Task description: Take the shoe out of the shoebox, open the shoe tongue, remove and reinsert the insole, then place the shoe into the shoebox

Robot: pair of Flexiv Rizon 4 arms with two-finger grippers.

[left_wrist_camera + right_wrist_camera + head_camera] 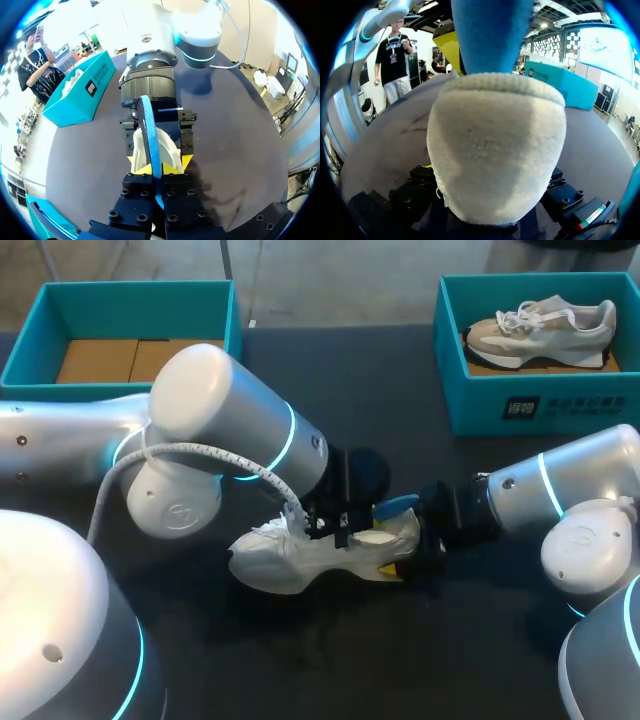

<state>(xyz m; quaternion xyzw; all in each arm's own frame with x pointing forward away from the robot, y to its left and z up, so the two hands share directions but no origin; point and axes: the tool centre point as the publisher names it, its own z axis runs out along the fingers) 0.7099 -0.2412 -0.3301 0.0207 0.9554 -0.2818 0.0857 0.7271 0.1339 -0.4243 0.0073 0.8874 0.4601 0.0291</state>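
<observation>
A white shoe (290, 560) sits upright on the dark table (400, 660), toe toward my left arm. My left gripper (345, 525) is over the shoe's opening, shut on the edge of a blue insole (150, 135) that sticks up out of the shoe. In the left wrist view the left gripper (156, 172) pinches the insole edge-on. My right gripper (418, 545) is shut on the shoe's heel (495, 150), one finger on each side. Ahead of the right gripper (490, 200), the insole (490, 35) rises behind the heel.
A teal shoebox (500, 405) at the back right holds a beige shoe (545, 330). A second teal box (40, 340) at the back left has brown cardboard inside. Both arms crowd the middle of the table.
</observation>
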